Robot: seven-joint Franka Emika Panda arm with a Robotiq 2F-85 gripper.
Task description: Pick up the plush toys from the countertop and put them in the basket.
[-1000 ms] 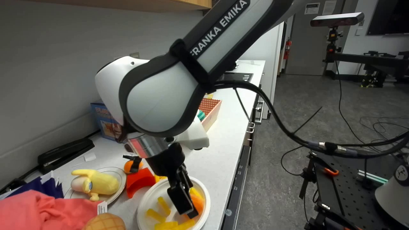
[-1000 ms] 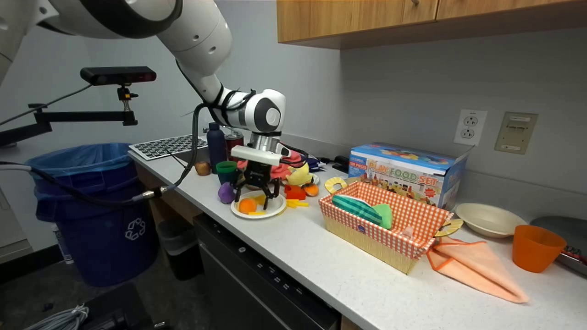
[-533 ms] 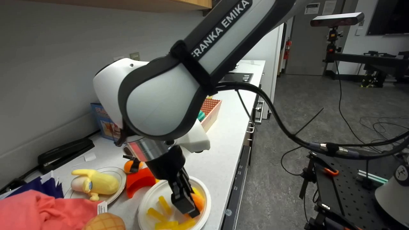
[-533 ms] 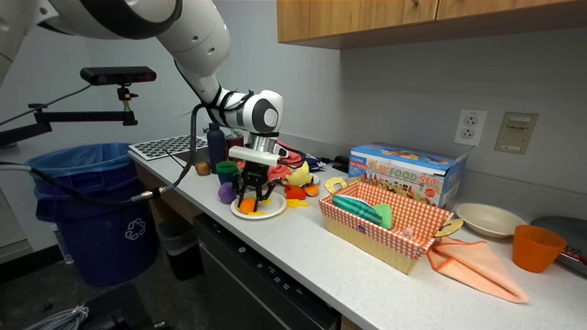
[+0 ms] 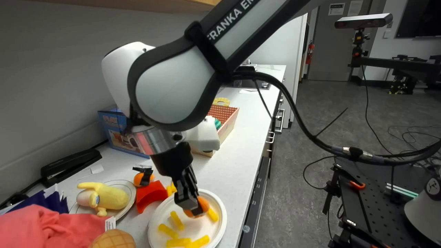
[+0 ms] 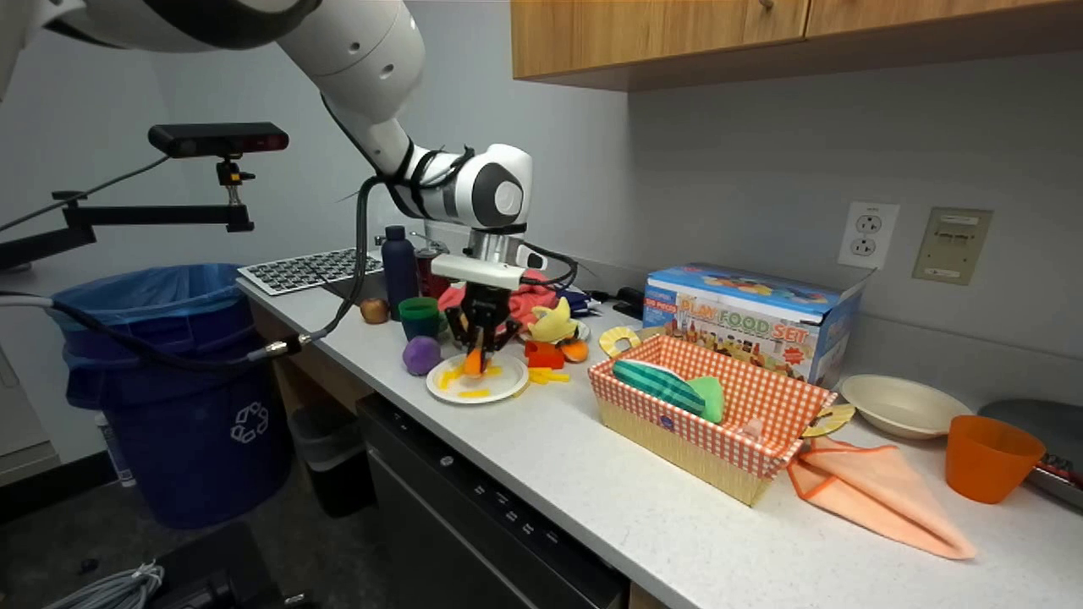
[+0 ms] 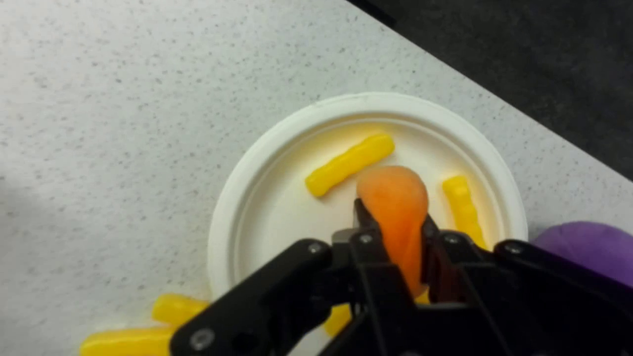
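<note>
Gripper (image 7: 395, 221) pinches orange toy (image 7: 393, 193); both exterior views alone show basket (image 6: 668, 440).

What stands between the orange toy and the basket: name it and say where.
Nothing tall shows between the orange toy in the hand and the basket. Low yellow sticks lie on the counter beside the plate, near the likely path, and the basket's side probably must be cleared from above.

Panda arm (image 5: 172, 91): white, dark grey trim (image 5: 210, 91), white "FRANKA" lettering (image 5: 227, 23) on black strip (image 5: 215, 20). Black strap (image 5: 208, 51), thick black cable (image 5: 295, 110), silver connector (image 5: 355, 153). Shiny metal wrist ring (image 5: 155, 140), boxy white housing (image 6: 478, 271). Robotiq gripper (image 7: 396, 222) black, round silver screw heads (image 7: 202, 339) on linkages (image 7: 267, 287).
</note>
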